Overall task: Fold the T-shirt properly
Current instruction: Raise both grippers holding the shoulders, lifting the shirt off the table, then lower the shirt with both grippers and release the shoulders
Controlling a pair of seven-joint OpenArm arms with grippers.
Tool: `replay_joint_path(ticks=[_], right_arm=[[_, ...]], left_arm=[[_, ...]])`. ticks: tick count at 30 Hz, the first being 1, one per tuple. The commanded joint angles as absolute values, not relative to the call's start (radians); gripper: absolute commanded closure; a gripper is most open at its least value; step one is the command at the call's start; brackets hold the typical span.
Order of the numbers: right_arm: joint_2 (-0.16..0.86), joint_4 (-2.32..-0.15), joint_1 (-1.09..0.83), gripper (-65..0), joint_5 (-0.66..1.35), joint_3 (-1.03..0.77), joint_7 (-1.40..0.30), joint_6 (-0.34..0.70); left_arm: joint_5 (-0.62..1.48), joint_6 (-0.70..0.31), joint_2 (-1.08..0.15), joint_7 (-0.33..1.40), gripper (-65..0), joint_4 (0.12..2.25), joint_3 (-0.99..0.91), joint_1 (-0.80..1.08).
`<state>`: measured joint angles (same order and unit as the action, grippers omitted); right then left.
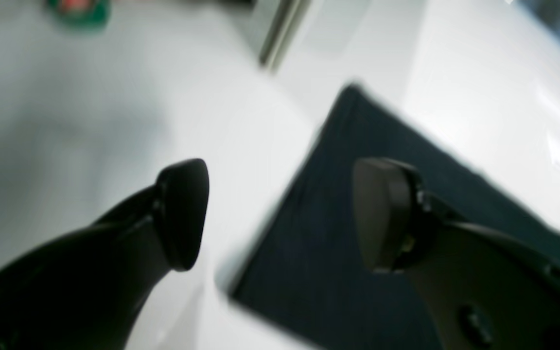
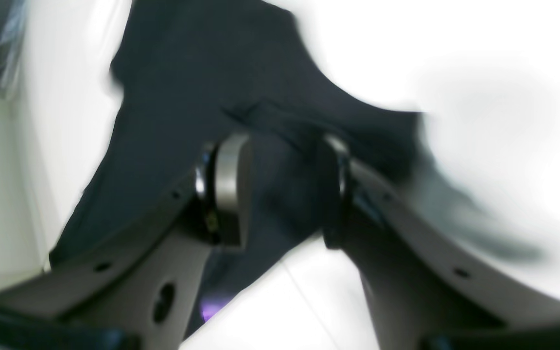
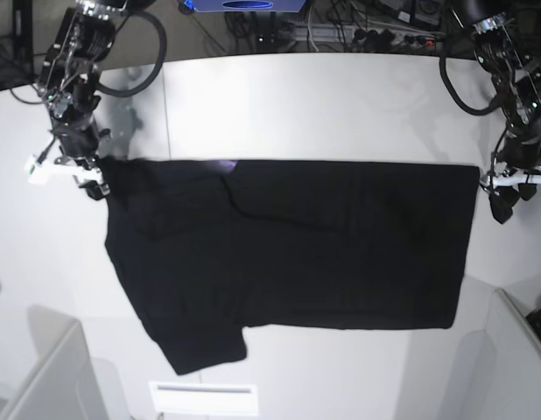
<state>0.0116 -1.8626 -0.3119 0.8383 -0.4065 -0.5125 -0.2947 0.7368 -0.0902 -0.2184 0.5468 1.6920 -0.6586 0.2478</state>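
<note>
left pincer [image 1: 280,214] released, one pad over a dark cloth corner | right pincer [image 2: 280,189] spread astride a bunched fold, not clamping | right wrist and base views show purple print | T-shirt [image 3: 288,254] black, matte, flat mid-desk [image 3: 323,105], sleeve toward 7 o'clock

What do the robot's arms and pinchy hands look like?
Two dark, jointed arms with thick black cables looping beside them. Each has a white bracket near its wrist. The left tool has two black fingers ending in rounded, paddle-shaped pads. The right tool has greyer fingers with screw holes and shiny-rimmed round pads.
</note>
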Motion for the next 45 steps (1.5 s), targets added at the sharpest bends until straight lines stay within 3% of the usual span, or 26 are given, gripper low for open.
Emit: replay_joint_path(ticks=[1,11,37,42,45], right_arm=[[0.012,-1.897,-0.335,-21.9,0.852,-0.409,-0.478,-0.291],[-0.099,-1.916,-0.424,-22.4,0.852,-0.406,-0.423,-0.193],[-0.094,-1.629,-0.268,-22.4,0.845,-0.409,-0.369,-0.193],[-0.094,-1.589,-0.262,-30.6,0.845,-0.410,-0.343,-0.196],[-0.093,-1.561,-0.262,-32.4,0.845,-0.409,-0.308,-0.196]], left_arm=[[0.748,-0.110,-0.232,0.522,-44.3,1.709,-0.679,0.251],[0.748,-0.125,-0.188,0.518,-44.3,1.620,-0.690,0.300],[0.748,-0.125,-0.189,0.522,-44.3,1.356,-0.650,0.136],[0.748,-0.125,-0.189,0.518,-44.3,1.354,-0.619,0.136],[0.748,-0.125,-0.188,0.518,-44.3,1.354,-0.615,0.134]])
